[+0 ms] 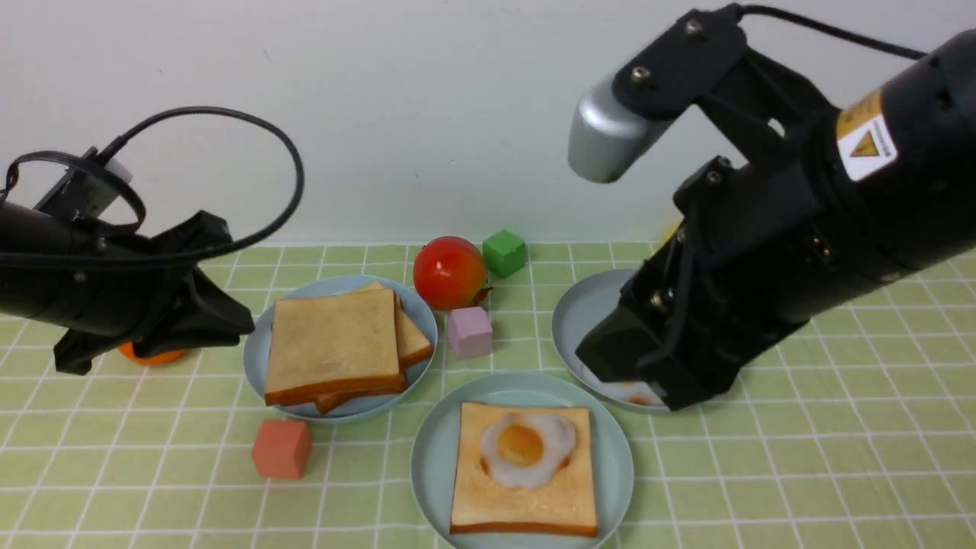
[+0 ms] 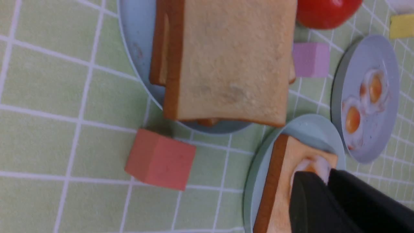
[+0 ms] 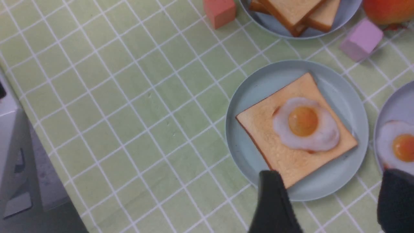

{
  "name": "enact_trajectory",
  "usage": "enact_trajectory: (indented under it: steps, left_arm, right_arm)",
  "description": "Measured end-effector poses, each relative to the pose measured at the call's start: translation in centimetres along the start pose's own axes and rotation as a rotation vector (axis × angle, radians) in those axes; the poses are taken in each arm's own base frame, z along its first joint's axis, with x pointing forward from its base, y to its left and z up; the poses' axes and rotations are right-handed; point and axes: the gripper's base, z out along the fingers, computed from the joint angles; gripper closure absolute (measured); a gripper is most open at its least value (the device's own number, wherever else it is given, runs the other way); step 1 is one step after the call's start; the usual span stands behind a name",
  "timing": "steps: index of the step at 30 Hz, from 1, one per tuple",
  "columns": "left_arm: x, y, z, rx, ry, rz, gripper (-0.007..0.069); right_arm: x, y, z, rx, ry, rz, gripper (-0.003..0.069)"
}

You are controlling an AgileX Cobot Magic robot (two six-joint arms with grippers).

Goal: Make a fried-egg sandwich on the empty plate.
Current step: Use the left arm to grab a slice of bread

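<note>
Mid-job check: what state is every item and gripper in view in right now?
empty plate: holds one toast slice.
toast slice: lying flat, egg on top, no second slice over it.
fried egg: on the slice, uncovered.
toast stack: piled on the left plate, not gripped.
spare eggs: lying on the right plate.
right gripper: open, empty.
left gripper: empty, fingers close together; open or shut unclear.

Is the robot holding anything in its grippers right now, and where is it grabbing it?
Nothing is held: both the left gripper and right gripper are empty.
</note>
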Motion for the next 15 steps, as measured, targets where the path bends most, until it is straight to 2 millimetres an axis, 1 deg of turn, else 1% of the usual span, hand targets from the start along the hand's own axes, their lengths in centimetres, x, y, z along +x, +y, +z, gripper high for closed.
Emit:
enact_trajectory:
  steps: [1, 2, 3, 4, 5, 6, 7, 9, 11, 15]
  left_arm:
    - [-0.3, 0.4, 0.3, -0.003, -0.005, -0.012, 0.0508]
    - [-0.6, 0.9, 0.9, -0.011, -0.006, -0.031, 0.0485]
    - [-0.6, 1.0, 1.0, -0.012, -0.005, -0.033, 0.0477]
    - [-1.0, 1.6, 1.8, -0.023, -0.001, -0.053, 0.0447]
    - [-1.2, 1.9, 2.3, -0.028, 0.007, -0.061, 0.0425]
    - [-1.4, 2.0, 2.7, -0.03, 0.011, -0.066, 0.0407]
    - [-1.7, 2.2, 3.2, -0.033, 0.019, -0.066, 0.0382]
    - [-2.1, 2.4, 3.9, -0.035, 0.026, -0.061, 0.0356]
    - [-2.6, 2.7, 4.6, -0.035, 0.034, -0.051, 0.034]
    - [-3.2, 3.2, 6.0, -0.031, 0.048, -0.032, 0.0335]
  right_arm:
    - [0.0, 0.3, -0.5, 0.006, -0.023, -0.007, 0.0258]
    - [-0.1, 0.6, -1.2, 0.014, -0.063, -0.013, 0.0293]
    - [-0.1, 0.7, -1.5, 0.017, -0.082, -0.015, 0.03]
    - [0.1, 1.0, -2.7, 0.028, -0.151, -0.01, 0.0365]
    - [0.3, 1.0, -3.2, 0.038, -0.197, -0.004, 0.0405]
    - [0.6, 1.1, -3.7, 0.048, -0.241, 0.003, 0.0459]
    - [1.1, 1.3, -4.6, 0.064, -0.31, 0.013, 0.0529]
    - [2.0, 1.4, -5.1, 0.085, -0.394, 0.027, 0.0626]
    - [2.9, 1.5, -5.7, 0.104, -0.476, 0.038, 0.0664]
    - [4.8, 1.7, -5.3, 0.12, -0.546, 0.06, 0.067]
